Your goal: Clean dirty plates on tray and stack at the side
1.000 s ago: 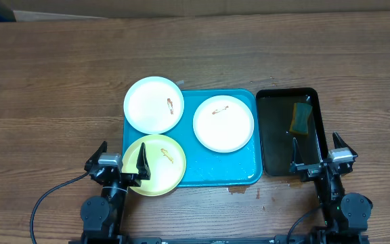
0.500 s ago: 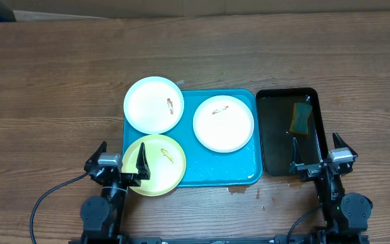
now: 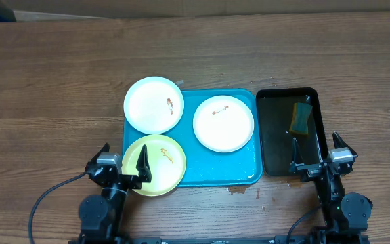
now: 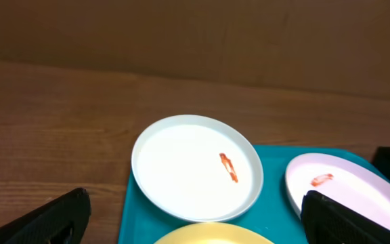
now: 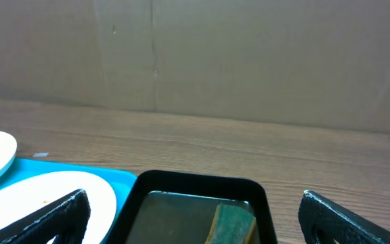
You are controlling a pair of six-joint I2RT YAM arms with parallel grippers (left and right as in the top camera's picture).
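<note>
The turquoise tray [image 3: 215, 166] holds three plates. A white plate [image 3: 154, 104] with an orange smear overhangs the tray's back left corner. A second smeared white plate [image 3: 223, 123] lies at its right. The pale yellow plate [image 3: 156, 165], also smeared, overhangs the front left corner. My left gripper [image 3: 121, 161] stands open at the yellow plate's near edge, holding nothing. In the left wrist view the white plate [image 4: 195, 169] lies ahead between the fingers [image 4: 59, 220]. My right gripper [image 3: 315, 150] is open over the near end of the black tray [image 3: 276, 146].
A green-and-yellow sponge [image 3: 300, 118] lies in the black tray's [image 5: 195, 181] shallow water, right of the turquoise tray. Small wet spots [image 3: 239, 190] mark the wooden table in front of the turquoise tray. A cardboard wall stands behind the table.
The left gripper has shifted very slightly to the right. The plates, the sponge and the right arm have not moved.
</note>
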